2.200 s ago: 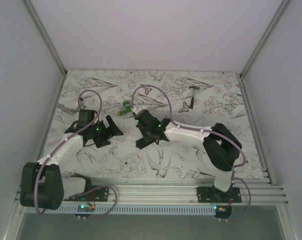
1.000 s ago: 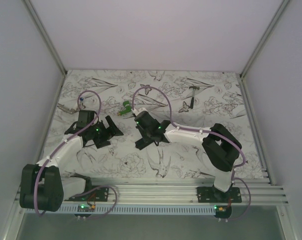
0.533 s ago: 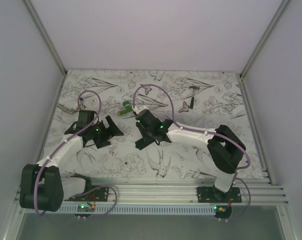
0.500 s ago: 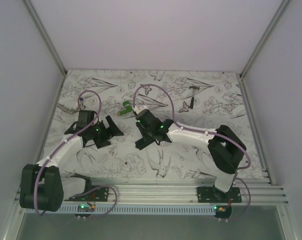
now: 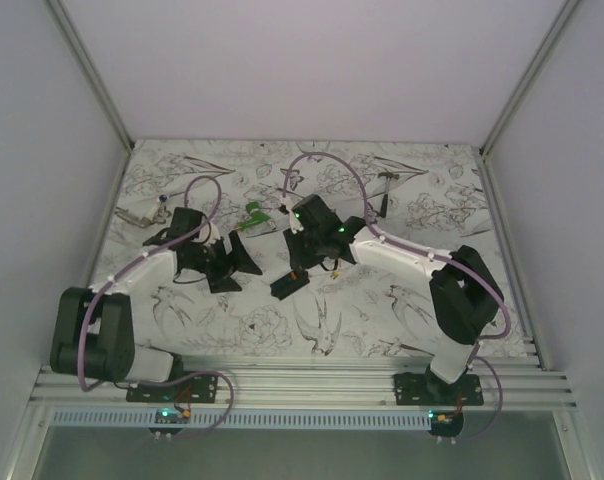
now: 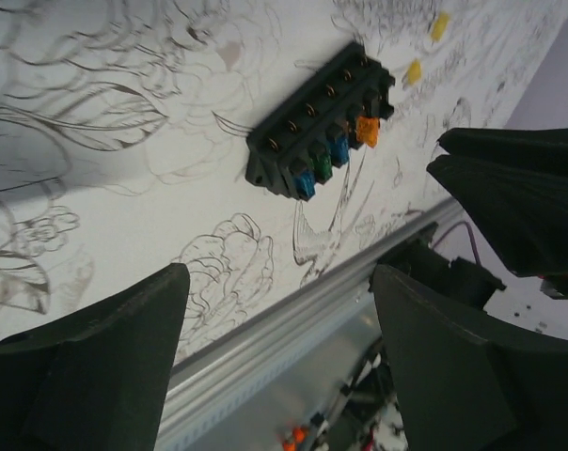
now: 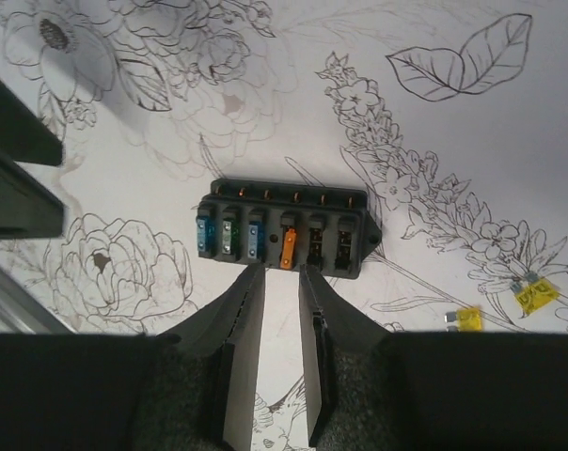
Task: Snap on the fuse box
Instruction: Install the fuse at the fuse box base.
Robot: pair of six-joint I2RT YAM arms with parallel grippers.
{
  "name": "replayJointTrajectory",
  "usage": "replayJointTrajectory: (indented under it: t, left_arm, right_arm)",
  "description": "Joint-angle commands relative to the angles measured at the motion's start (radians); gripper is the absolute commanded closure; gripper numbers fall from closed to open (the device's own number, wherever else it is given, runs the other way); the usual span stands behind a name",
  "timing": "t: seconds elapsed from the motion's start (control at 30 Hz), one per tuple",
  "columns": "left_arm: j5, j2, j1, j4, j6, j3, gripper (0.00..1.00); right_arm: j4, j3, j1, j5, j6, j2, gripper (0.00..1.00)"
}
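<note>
Black oblong plastic fuse box (image 7: 284, 240) part-filled, four fuses snapped in; right hand (image 7: 282, 274) barely parted, left hand (image 6: 276, 287) wide, both empty

The top view looks steeply down from behind onto the whole table (image 5: 382, 320), while each wrist view sits close over it, looking past the left claw (image 6: 276, 282) at a slant and past the right claw (image 7: 279, 274) straight down, all three sharing the fuse box (image 7: 284, 232) ahead of both claws.
</note>
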State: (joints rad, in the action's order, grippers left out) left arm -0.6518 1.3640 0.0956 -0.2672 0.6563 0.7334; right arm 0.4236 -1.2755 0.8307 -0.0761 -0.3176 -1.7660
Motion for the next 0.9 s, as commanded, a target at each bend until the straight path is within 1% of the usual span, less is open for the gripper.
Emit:
replayJointTrajectory:
  t: [0.0,0.17,0.3,0.43,0.73,0.87]
  left_arm:
    - [-0.090,0.087,0.054,-0.093,-0.041,0.067,0.21]
    - [-0.104,0.173,0.100,-0.108,-0.037,0.126,0.32]
    - [-0.111,0.235,0.117,-0.125,-0.039,0.157,0.37]
    - [-0.116,0.284,0.125,-0.138,-0.040,0.184,0.40]
    - [-0.141,0.377,0.136,-0.150,-0.046,0.238,0.45]
    - [-0.146,0.410,0.138,-0.153,-0.045,0.258,0.47]
  right_arm:
    - [0.028,-0.055,-0.014,-0.096,0.037,-0.017,0.74]
    - [0.028,-0.068,-0.018,-0.119,0.053,-0.057,0.79]
    - [0.034,-0.069,-0.018,-0.094,0.064,-0.067,0.80]
    - [0.044,-0.076,-0.017,-0.070,0.083,-0.075,0.79]
    - [0.057,-0.101,-0.017,-0.081,0.104,-0.115,0.80]
    - [0.066,-0.106,-0.018,-0.090,0.104,-0.126,0.82]
